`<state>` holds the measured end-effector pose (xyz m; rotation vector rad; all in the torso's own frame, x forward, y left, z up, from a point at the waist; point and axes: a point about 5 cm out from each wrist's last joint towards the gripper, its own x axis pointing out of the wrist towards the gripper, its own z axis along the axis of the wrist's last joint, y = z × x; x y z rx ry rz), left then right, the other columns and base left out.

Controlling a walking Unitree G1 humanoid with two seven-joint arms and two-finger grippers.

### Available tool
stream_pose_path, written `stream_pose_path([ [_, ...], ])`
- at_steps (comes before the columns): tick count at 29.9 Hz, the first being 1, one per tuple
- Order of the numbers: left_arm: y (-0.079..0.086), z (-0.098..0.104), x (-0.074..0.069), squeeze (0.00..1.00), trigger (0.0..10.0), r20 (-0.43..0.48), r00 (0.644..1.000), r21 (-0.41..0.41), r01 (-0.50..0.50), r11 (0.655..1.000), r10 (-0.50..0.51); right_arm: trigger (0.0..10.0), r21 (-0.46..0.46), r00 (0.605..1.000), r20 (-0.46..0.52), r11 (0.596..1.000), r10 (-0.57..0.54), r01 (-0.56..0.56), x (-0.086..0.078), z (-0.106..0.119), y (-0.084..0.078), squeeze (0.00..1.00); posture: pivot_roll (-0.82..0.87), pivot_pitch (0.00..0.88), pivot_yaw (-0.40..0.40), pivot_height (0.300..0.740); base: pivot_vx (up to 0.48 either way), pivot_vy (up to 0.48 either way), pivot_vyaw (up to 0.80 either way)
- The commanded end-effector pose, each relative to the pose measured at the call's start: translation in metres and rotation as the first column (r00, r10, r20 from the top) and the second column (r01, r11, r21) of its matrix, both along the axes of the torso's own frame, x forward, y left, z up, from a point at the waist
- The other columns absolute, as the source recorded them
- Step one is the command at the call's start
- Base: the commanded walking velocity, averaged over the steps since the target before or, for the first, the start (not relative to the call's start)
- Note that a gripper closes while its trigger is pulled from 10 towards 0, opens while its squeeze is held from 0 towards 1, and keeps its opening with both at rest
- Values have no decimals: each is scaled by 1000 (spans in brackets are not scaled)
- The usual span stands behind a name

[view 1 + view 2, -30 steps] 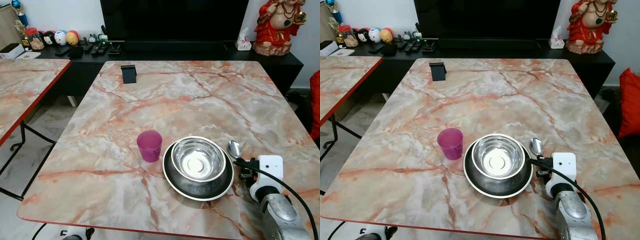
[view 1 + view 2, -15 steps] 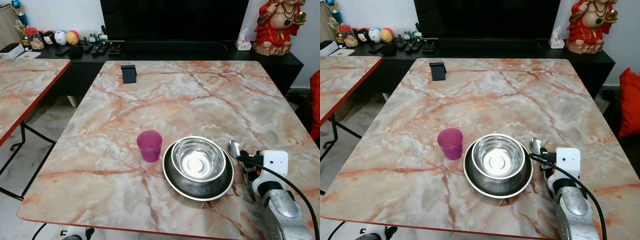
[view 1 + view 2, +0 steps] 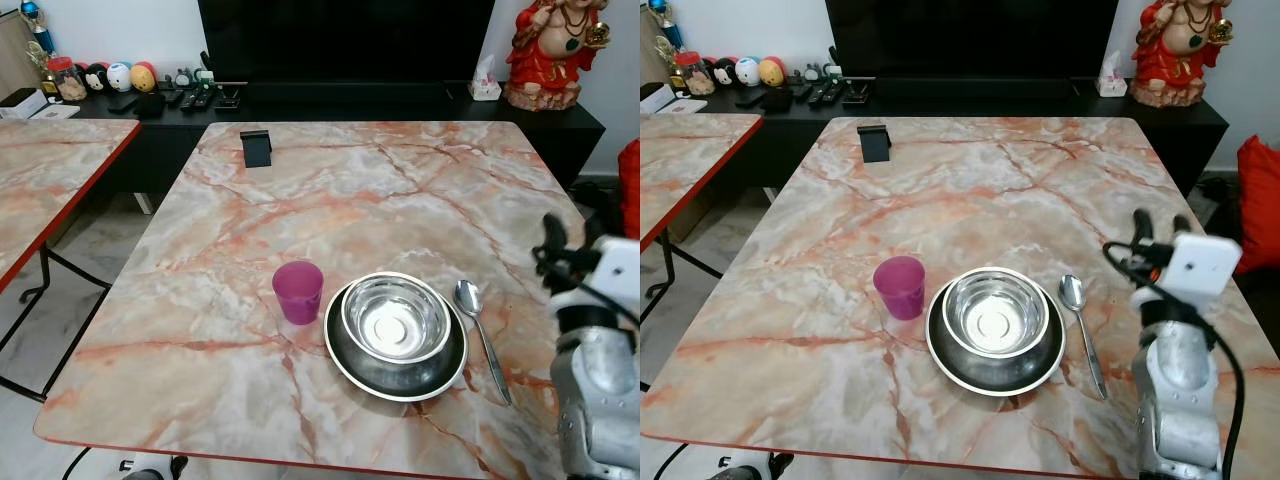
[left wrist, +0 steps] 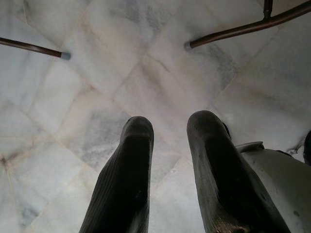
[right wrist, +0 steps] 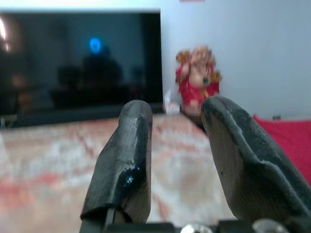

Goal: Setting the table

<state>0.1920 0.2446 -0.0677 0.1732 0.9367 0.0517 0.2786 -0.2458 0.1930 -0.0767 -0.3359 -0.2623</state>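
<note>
A steel bowl [image 3: 395, 318] sits inside a wider dark steel plate [image 3: 350, 362] near the front of the marble table [image 3: 350, 190]. A purple cup [image 3: 298, 291] stands just left of the plate. A metal spoon [image 3: 478, 325] lies flat on the table to the right of the plate, bowl end away from me. My right gripper [image 3: 1154, 226] is raised above the table's right edge, open, with nothing between its fingers [image 5: 129, 160]. My left gripper [image 4: 167, 128] hangs open over the tiled floor.
A small black stand [image 3: 257, 147] is at the table's far left. A second marble table [image 3: 50, 170] stands to the left. Behind are a TV console with remotes [image 3: 205, 98], a red statue [image 3: 555, 50] and a red cushion [image 3: 1258, 200] at right.
My right gripper let go of the spoon, which now lies on the table right of the plate, and the arm rose and drew back to the right.
</note>
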Motion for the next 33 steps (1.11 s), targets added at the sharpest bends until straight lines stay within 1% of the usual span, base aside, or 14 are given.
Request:
stream_pose_path([
  [1,3,1,1,0,10000,-8,1000,14,12,1000,-12,10000,-24,997,79,1000,12,-10,2,21,3,0,-56,0,50,731,0,0,0],
  [4,3,2,2,0,10000,-5,1000,15,12,1000,-12,10000,-48,991,127,998,39,-33,8,36,10,0,-56,0,55,731,0,0,0],
  [5,3,2,2,0,10000,-5,1000,15,12,1000,-12,10000,-48,991,127,998,39,-33,8,36,10,0,-56,0,55,731,0,0,0],
  [7,3,2,2,0,10000,-3,1000,15,12,1000,-12,10000,-94,982,174,994,73,-57,15,54,20,0,-55,0,58,731,0,0,0],
  [9,3,2,3,0,10000,-1,1000,16,9,1000,-9,10000,-92,976,196,993,90,-73,20,62,25,0,-53,0,59,731,0,0,0],
  [19,9,3,2,0,10000,-4,1000,31,8,999,-8,10000,-99,953,273,989,132,-108,26,84,41,0,-43,0,78,731,0,0,0],
  [21,9,3,2,0,10000,-4,1000,33,9,999,-9,10000,-96,961,253,991,116,-94,27,79,36,0,-43,0,78,731,0,0,0],
  [22,9,3,1,0,10000,-4,1000,33,9,999,-9,10000,-84,973,214,994,83,-66,28,68,30,0,-41,0,74,731,0,0,0],
  [24,9,3,1,0,10000,-2,1000,32,6,999,-6,10000,-73,982,180,996,57,-44,27,58,25,0,-38,0,69,731,0,0,0],
  [25,9,3,1,0,10000,-1,1000,32,3,999,-3,10000,-53,989,144,998,29,-22,24,45,20,0,-34,0,62,731,0,0,0],
  [27,10,3,0,0,10000,5,1000,33,-10,999,10,10000,-35,995,102,999,7,-3,18,30,15,0,-30,0,52,731,0,0,0],
  [28,10,3,0,0,10000,5,1000,33,-10,999,10,10000,-35,995,102,999,7,-3,18,30,15,0,-30,0,52,731,0,0,0],
  [32,12,2,-2,0,10000,10,1000,34,-24,999,24,10000,-14,999,40,1000,-20,20,4,6,9,0,-35,0,37,731,0,0,0],
  [33,12,2,-2,0,10000,10,1000,34,-24,999,24,10000,-14,999,40,1000,-20,20,4,6,9,0,-35,0,37,731,0,0,0],
])
